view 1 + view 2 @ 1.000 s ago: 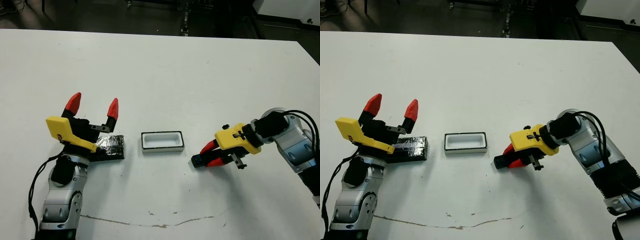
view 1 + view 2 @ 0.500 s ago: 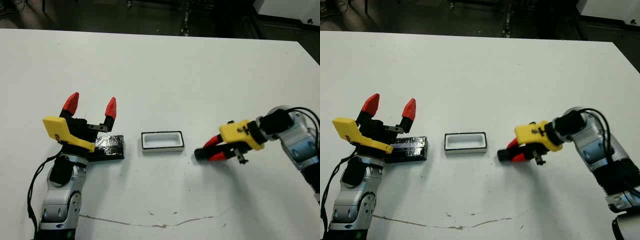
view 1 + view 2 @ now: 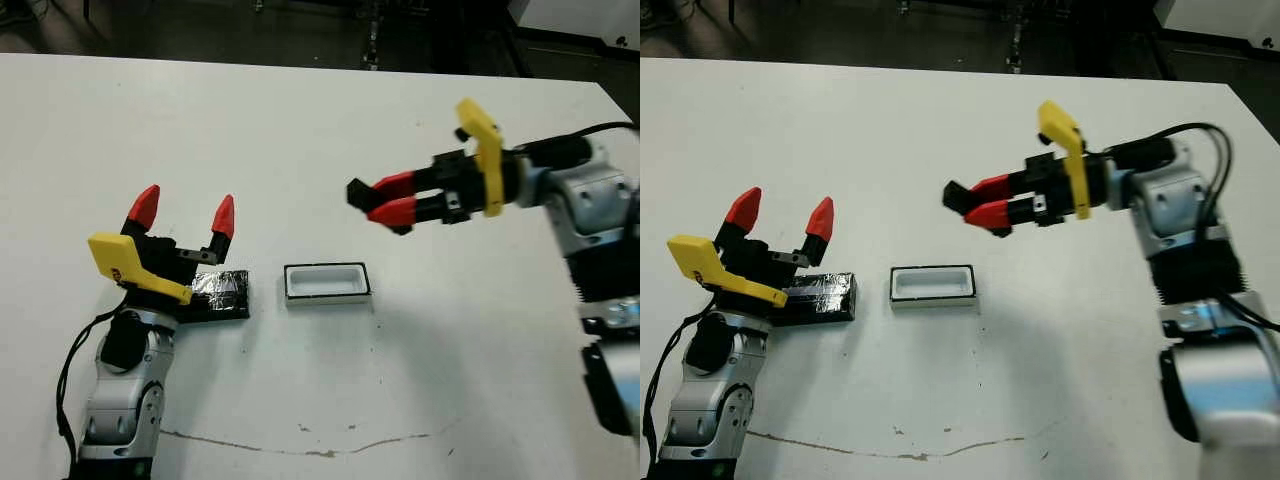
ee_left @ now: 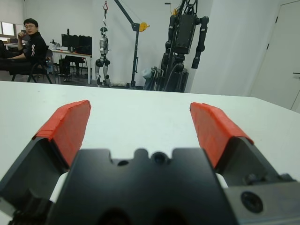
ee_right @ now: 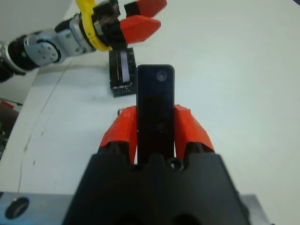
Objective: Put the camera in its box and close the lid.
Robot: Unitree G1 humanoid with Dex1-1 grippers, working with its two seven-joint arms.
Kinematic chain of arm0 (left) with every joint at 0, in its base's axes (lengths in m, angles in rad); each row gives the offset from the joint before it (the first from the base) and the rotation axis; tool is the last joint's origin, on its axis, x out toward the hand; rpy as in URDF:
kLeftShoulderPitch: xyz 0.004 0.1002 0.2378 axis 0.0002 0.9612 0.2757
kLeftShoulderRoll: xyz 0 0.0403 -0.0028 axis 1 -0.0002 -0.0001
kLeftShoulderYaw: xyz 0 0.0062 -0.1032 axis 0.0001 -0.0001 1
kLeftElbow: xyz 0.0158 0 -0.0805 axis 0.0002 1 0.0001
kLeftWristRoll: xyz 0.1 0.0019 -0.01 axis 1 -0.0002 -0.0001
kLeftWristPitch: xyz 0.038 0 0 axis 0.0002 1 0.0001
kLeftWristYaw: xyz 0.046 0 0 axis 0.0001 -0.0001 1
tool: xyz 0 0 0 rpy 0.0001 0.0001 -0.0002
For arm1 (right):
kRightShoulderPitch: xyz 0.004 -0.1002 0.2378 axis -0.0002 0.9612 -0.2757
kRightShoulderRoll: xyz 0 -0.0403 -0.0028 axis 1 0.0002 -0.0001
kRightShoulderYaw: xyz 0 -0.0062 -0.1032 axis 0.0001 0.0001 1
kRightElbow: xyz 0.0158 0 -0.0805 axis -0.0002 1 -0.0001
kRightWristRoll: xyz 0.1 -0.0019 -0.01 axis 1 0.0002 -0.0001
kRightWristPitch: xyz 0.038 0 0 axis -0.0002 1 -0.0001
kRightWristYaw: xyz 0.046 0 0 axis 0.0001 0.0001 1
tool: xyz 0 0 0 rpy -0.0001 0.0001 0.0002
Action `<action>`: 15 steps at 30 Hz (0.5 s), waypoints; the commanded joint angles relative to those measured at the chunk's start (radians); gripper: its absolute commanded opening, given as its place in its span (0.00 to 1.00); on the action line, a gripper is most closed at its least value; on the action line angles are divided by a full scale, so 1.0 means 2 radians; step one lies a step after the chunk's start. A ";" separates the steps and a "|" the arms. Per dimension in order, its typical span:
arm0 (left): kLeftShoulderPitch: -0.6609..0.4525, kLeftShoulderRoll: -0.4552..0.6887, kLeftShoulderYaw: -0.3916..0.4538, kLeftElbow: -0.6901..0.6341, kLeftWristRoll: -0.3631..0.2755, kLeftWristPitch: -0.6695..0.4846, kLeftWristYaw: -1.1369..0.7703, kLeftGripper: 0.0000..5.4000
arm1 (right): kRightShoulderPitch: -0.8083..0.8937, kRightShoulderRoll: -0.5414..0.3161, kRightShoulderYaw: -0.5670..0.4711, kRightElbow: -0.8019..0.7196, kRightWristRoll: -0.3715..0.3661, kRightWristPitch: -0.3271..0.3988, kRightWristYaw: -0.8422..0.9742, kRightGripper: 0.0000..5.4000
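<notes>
no readable text, labels or signs

Right tool [image 5: 155, 123] clamps the camera [image 5: 155, 101] above the table [image 5: 234, 70]

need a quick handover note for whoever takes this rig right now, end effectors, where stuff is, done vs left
Right end effector: shut on the camera, held in the air above the table, up and to the right of the box.
Left end effector: open, empty, over the lid.
Box: open and empty at table centre. Lid lies flat to its left.
Done: camera picked up.
Left: put camera in box, put lid on.
</notes>
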 commanded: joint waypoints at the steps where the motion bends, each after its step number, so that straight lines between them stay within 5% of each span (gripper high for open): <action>1: 0.002 0.001 0.000 -0.002 0.004 0.004 0.003 1.00 | -0.007 0.026 0.007 0.022 -0.009 -0.021 -0.013 0.31; 15: -0.001 -0.002 -0.003 0.000 0.007 0.001 0.006 1.00 | 0.023 0.053 0.042 0.004 -0.034 0.000 -0.039 0.31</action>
